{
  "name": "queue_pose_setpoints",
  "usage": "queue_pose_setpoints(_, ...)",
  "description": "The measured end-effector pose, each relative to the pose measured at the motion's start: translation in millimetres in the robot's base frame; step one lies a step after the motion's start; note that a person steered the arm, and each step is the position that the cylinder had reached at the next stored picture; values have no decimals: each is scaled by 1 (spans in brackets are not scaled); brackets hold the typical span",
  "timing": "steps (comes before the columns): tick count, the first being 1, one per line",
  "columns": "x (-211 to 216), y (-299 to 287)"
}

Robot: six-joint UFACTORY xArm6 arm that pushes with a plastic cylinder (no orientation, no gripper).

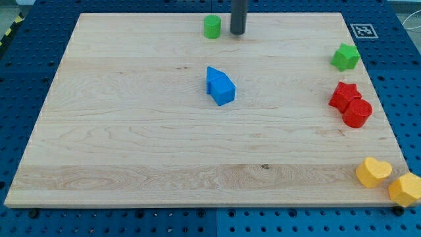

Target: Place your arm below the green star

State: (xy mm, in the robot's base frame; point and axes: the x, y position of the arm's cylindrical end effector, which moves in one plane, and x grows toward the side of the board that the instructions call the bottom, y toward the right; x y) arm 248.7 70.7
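Approach step: your tip [237, 33] sits at the board's top edge beside the green cylinder [212, 27]; no pincer fitted. Next, sweep right, stopping below the green star [345, 57] near the right edge.

On wooden board [131, 151]: blocks, eight in all. Green, two: one cylinder [212, 27], one star [345, 57]. Blue, two, touching: one triangular piece [212, 78], one cube-like piece [223, 90]. Red, two, touching: one star [344, 95], one cylinder [358, 113]. Yellow, two: one heart [373, 172], one of unclear shape [406, 189]. Dark rod, one, with my tip [237, 33]. Printed marker tag [362, 30], one.
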Motion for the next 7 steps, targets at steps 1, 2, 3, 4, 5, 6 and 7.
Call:
queue_pose_setpoints(1,-7,25)
queue_pose_setpoints(2,-9,25)
queue_pose_setpoints(3,8,45)
queue_pose_setpoints(4,60,60)
queue_pose_setpoints(5,97,69)
queue_pose_setpoints(6,128,101)
queue_pose_setpoints(7,134,148)
